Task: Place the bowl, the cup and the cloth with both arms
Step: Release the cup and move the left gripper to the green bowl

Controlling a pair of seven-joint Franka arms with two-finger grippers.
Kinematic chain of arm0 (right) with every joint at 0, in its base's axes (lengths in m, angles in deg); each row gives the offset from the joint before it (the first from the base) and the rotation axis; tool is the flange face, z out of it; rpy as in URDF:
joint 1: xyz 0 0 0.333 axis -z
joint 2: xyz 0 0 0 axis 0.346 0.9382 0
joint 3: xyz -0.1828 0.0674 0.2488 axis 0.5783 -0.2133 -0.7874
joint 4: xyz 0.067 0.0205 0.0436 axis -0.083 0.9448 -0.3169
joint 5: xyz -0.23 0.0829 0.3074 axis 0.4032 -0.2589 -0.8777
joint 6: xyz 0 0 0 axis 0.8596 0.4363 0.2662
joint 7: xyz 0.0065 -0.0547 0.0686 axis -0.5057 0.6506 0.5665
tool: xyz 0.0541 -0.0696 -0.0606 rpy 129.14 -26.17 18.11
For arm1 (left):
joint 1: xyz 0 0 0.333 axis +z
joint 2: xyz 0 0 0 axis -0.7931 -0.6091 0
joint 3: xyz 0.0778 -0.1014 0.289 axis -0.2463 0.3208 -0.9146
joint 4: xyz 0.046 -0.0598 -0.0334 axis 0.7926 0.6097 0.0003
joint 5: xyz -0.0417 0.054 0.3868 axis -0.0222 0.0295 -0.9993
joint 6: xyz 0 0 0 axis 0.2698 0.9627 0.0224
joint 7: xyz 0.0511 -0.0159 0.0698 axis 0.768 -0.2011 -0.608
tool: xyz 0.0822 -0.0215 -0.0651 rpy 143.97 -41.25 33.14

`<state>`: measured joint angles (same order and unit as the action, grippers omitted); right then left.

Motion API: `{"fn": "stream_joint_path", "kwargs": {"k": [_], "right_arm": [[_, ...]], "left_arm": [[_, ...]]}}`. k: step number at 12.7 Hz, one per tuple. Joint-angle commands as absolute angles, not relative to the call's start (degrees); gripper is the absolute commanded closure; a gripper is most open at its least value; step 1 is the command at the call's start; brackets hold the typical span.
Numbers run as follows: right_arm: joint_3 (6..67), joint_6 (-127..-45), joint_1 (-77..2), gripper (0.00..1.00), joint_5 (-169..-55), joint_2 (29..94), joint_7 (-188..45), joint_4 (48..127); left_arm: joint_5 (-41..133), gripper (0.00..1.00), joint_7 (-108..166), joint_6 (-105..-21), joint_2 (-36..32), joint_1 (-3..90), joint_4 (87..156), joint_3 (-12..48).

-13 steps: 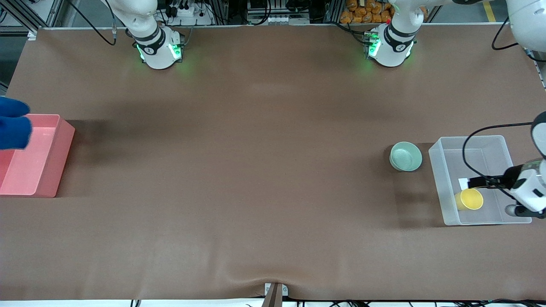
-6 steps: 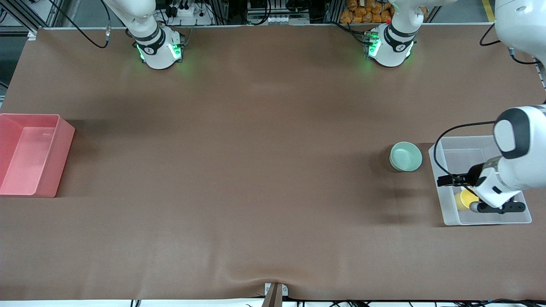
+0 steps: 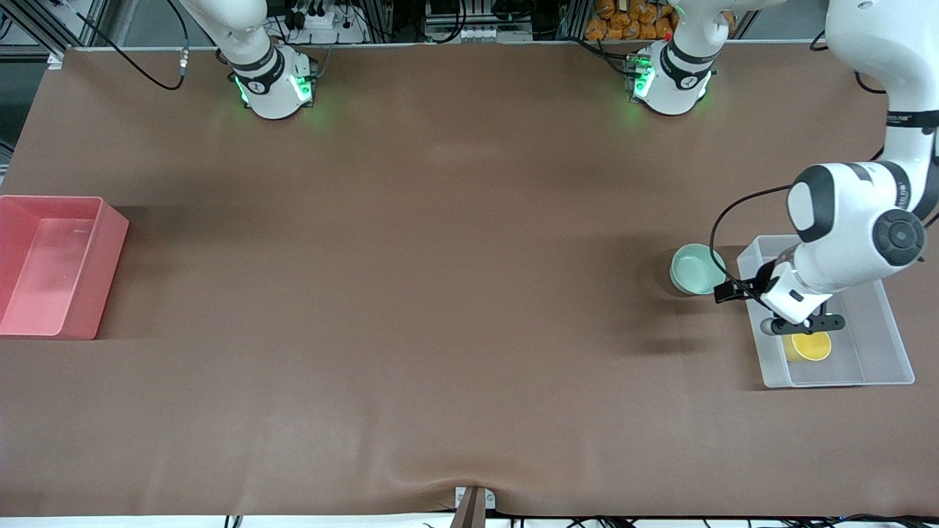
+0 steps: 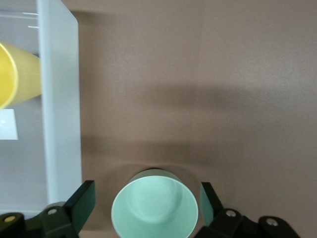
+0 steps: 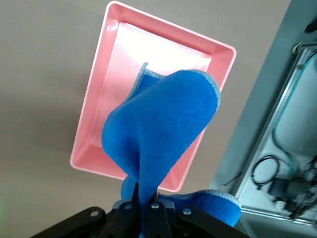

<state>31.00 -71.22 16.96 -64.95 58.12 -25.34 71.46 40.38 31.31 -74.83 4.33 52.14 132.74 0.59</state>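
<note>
While the mint-green bowl (image 3: 698,269) stands upright on the brown table cover (image 3: 440,293), just beside the clear plastic bin (image 3: 880,370) at the left arm's end of the table, the left gripper (image 3: 728,293) is held over the gap between the bowl and the bin's wall. In the left wrist view the bowl (image 4: 155,206) is seen between the two spread fingers (image 4: 84,198), which are parted wide and hold nothing; whether they touch the bowl cannot be told. The yellow cup (image 3: 808,347) is seen lying in the clear bin, at the end nearer to the front camera, and in the left wrist view it (image 4: 17,74) appears tipped on its side next to a white label (image 4: 8,125) on the bin's floor.

The royal-blue cloth (image 5: 163,134) is pinched between the closed fingers of the right gripper (image 5: 148,206) and hangs in a fold from it. In the front view the pink bin (image 3: 103,271) stands at the right arm's end of the table, and the right gripper is out of that view.
</note>
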Motion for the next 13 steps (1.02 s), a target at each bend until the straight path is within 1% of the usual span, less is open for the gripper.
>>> {"fn": "stream_joint_path", "kwargs": {"k": [1, 3, 5, 8, 9, 11, 13], "right_arm": [[30.15, -76.46, 18.16, 1.0, -67.93, 62.56, -27.53, 70.13], [30.15, -80.44, 17.12, 1.0, -67.93, 65.99, -29.36, 70.13], [30.23, -80.63, 16.76, 1.0, -67.14, 67.76, -32.89, 70.13], [30.15, -80.54, 17.55, 1.0, -67.23, 68.55, -32.54, 71.53], [30.15, -80.63, 17.72, 1.0, -67.32, 68.73, -31.84, 72.32], [30.15, -80.72, 17.64, 1.0, -67.84, 69.78, -31.75, 73.55], [30.06, -80.37, 17.99, 1.0, -68.8, 69.52, -32.28, 76.18]], "left_arm": [[38.21, 0.09, 21.11, -78.4, 5.67, 51.43, 136.17, 3.2], [34.0, 0.11, 13.36, -78.4, 4.61, 49.67, 136.35, 4.09], [33.28, 0.13, 10.61, -78.84, 2.86, 49.49, 137.22, 5.49], [33.28, 0.13, 10.33, -84.01, 2.85, 49.75, 142.75, 5.59], [33.28, 0.15, 10.25, -84.46, 2.85, 49.75, 143.9, 5.5], [33.28, 0.28, 9.46, -86.74, 2.68, 49.84, 145.31, 5.5], [33.28, 0.62, 9.19, -87.54, 1.71, 49.67, 145.4, 5.5]]}}
